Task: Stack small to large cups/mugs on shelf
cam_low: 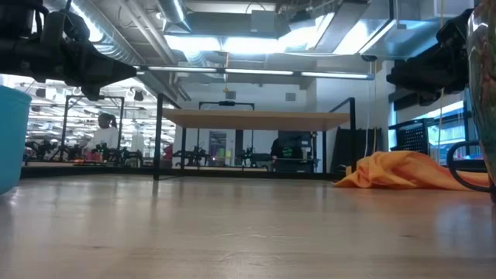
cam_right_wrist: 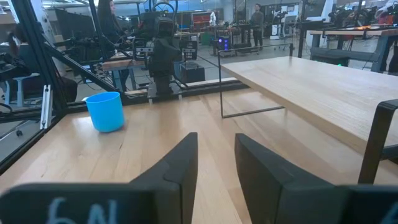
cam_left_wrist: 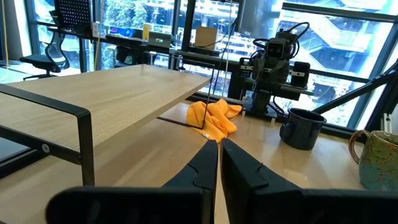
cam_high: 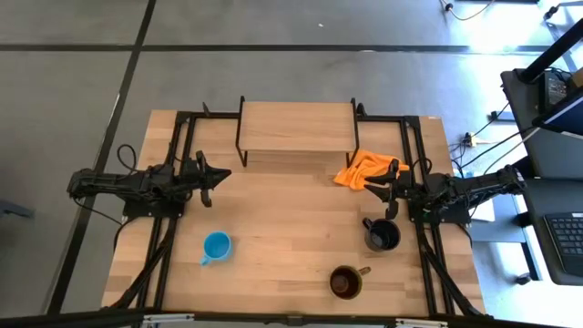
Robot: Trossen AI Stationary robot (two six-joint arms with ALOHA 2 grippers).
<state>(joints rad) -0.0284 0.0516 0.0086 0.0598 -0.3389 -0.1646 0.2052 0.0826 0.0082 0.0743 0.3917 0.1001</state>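
The shelf [cam_high: 296,128] stands at the table's far middle, with nothing on its board. The light-blue mug [cam_high: 217,246] stands on the table at the near left; it also shows in the right wrist view [cam_right_wrist: 106,111]. The black mug [cam_high: 383,235] stands at the right, and the green mug [cam_high: 345,282] nearer the front edge; both show in the left wrist view, black [cam_left_wrist: 303,127] and green [cam_left_wrist: 379,155]. My left gripper [cam_left_wrist: 219,144] is shut and empty, above the table left of the shelf [cam_high: 219,176]. My right gripper [cam_right_wrist: 216,140] [cam_high: 372,189] is open and empty, right of the shelf.
An orange cloth [cam_high: 367,169] lies crumpled on the table beside the shelf's right legs, just far of my right gripper. Black frame rails [cam_high: 178,146] run along both sides of the table. Bare wood lies between the mugs and the shelf.
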